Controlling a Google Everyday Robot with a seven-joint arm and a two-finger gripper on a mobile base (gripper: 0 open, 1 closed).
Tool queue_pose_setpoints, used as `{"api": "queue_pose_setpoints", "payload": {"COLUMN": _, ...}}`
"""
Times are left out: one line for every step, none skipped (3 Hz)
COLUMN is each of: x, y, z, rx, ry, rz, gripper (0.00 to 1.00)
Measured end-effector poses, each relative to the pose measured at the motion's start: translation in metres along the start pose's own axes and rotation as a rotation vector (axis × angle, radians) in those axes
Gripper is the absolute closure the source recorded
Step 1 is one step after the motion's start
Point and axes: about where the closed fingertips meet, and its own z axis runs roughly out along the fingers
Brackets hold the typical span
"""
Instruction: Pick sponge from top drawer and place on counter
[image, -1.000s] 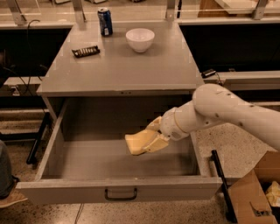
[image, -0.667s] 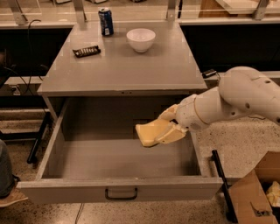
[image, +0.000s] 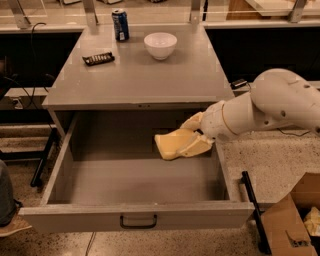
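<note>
Speckled floor, grey cabinet w/ worktop (image: 140, 75); top drawer (image: 135, 216) open. End effector (image: 192, 137) at drawer's rear right, pinching sponge (image: 172, 144) clear of drawer floor. Step: prob. lift-out. Next: raise past worktop edge, carry over bare patch short of bowl (image: 160, 45), release.

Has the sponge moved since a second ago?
Yes: the gripper, above the drawer's right side, has lifted the sponge up toward the counter's front edge.
</note>
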Motion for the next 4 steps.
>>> {"api": "queue_pose_setpoints", "payload": {"x": -0.021, "y": -0.045, "z": -0.015, "rx": 0.044, "ry": 0.007, "rz": -0.075, "gripper": 1.00}}
{"api": "queue_pose_setpoints", "payload": {"x": -0.044, "y": -0.099, "z": -0.023, "rx": 0.074, "ry": 0.003, "rz": -0.131, "gripper": 1.00}}
{"api": "queue_pose_setpoints", "payload": {"x": -0.060, "y": -0.157, "z": -0.021, "rx": 0.103, "ry": -0.014, "rz": -0.138, "gripper": 1.00}}
{"api": "queue_pose_setpoints", "payload": {"x": -0.067, "y": -0.205, "z": -0.016, "rx": 0.153, "ry": -0.036, "rz": -0.092, "gripper": 1.00}}
